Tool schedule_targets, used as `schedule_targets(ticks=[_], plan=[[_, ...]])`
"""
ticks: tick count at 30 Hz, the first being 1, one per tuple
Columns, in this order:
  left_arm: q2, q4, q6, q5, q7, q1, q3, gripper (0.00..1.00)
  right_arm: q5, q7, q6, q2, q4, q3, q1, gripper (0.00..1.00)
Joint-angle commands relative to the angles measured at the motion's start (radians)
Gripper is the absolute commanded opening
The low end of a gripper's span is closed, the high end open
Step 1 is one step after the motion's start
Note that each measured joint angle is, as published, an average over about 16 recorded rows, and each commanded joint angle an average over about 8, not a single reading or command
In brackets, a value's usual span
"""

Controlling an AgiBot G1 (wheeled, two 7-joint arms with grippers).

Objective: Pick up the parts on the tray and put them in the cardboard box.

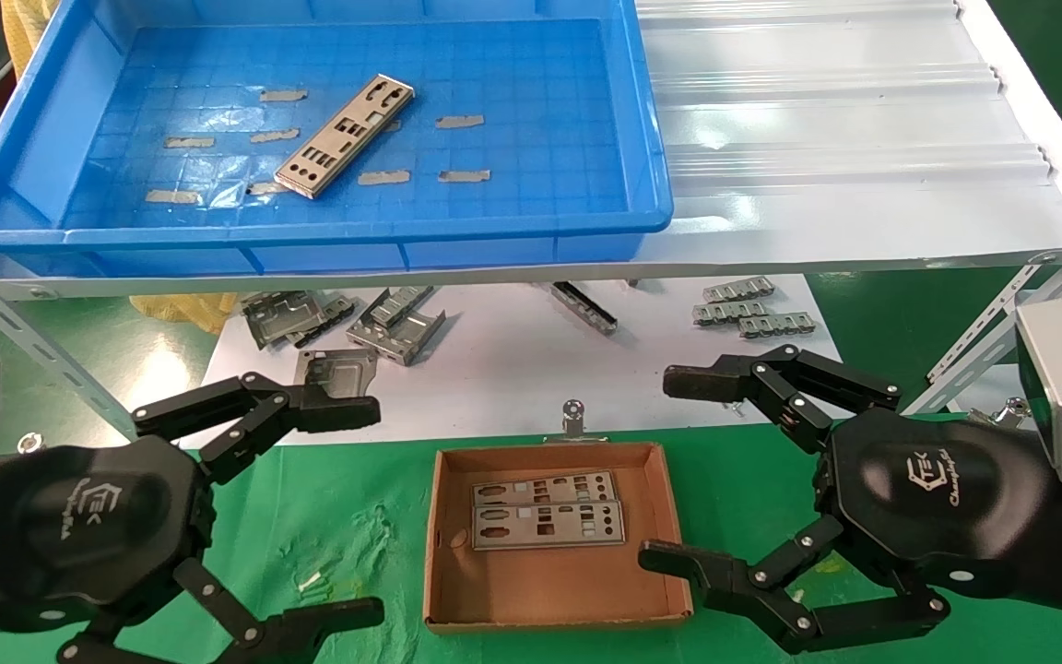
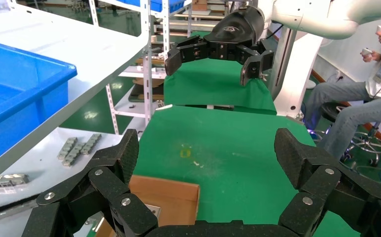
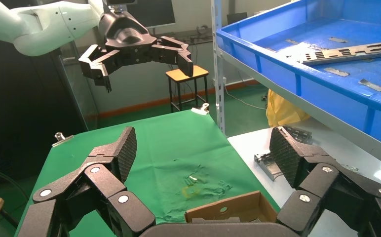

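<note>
One silver-grey plate [image 1: 344, 136] lies slanted on the floor of the blue tray [image 1: 652, 148] on the white shelf; it also shows in the right wrist view [image 3: 347, 52]. Two plates [image 1: 547, 524] lie side by side in the brown cardboard box [image 1: 451, 609] on the green cloth. My left gripper [image 1: 367, 512] is open and empty, left of the box. My right gripper [image 1: 674, 470] is open and empty, right of the box. A corner of the box shows in the left wrist view [image 2: 171, 197] and in the right wrist view [image 3: 228, 210].
Bent grey brackets [image 1: 397, 325] and small clips [image 1: 752, 312] lie on the white board under the shelf [image 1: 844, 138]. Grey tape strips [image 1: 460, 121] stick to the tray floor. A metal clip [image 1: 572, 417] stands behind the box. A seated person [image 2: 361, 106] is beyond the table.
</note>
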Motion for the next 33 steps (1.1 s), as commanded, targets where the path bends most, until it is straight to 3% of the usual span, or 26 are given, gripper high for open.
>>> schedule_targets(ticks=[1,5,13,33], plan=[[0.000,0.000,0.000,0.000,0.000,0.000,0.000,1.00,0.000,0.000,0.000,0.000,0.000,0.000,0.000,1.00],[0.000,0.000,0.000,0.000,0.000,0.000,0.000,1.00,0.000,0.000,0.000,0.000,0.000,0.000,0.000,1.00],[0.000,0.000,0.000,0.000,0.000,0.000,0.000,1.00,0.000,0.000,0.000,0.000,0.000,0.000,0.000,0.00],[0.000,0.000,0.000,0.000,0.000,0.000,0.000,1.00,0.000,0.000,0.000,0.000,0.000,0.000,0.000,0.00]])
